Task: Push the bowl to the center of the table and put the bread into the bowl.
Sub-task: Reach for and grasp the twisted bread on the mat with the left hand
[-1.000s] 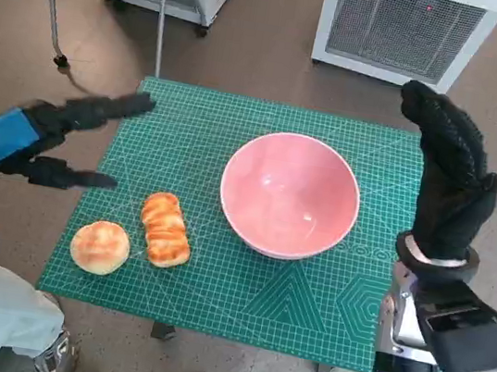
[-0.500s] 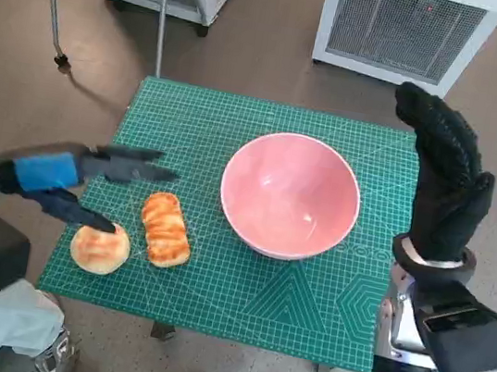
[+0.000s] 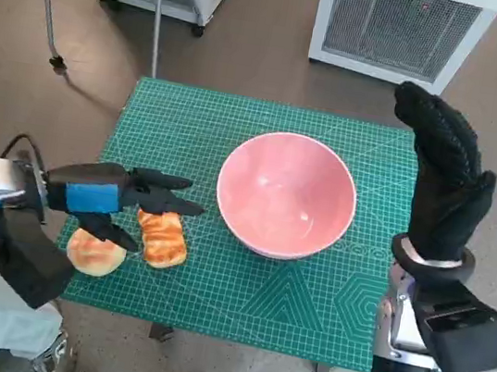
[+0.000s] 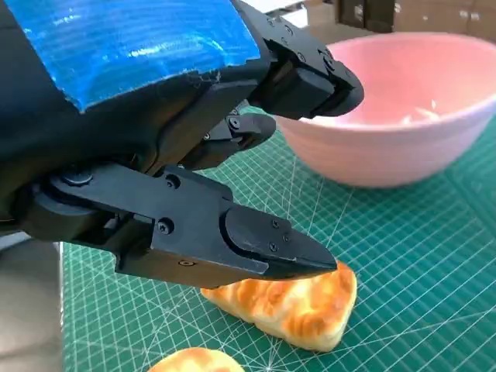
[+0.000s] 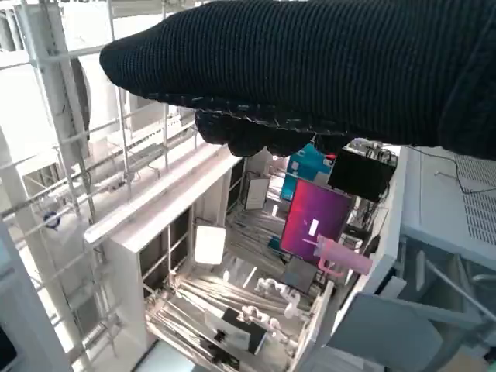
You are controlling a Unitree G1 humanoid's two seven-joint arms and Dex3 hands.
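Bowl: the pink bowl (image 3: pixel 287 193) sits on the green cutting mat (image 3: pixel 215 284), roughly mid-table and slightly toward the robot's right — the pushing step looks done, by the look of its place.
Bread: an oblong glazed loaf (image 3: pixel 161 238) lies on the mat just left of the bowl, apart from it; a round bun (image 3: pixel 94 252) lies just beside the loaf on its far side from the bowl.
Left hand: the left hand (image 3: pixel 120 200) hovers low over the loaf, fingers spread and holding nothing (the left wrist view shows the thumb tip (image 4: pixel 271 248) right above the loaf's crust (image 4: pixel 291 304), with contact unclear).
Right hand: the right hand (image 3: pixel 445 183) is raised upright at the mat's right edge, fingers straight, empty — well clear of the bowl.
Step in hand: reaching for the bread.
Next move: likely a lowering and closing of the fingers around the loaf, then a lift over the bowl's rim.
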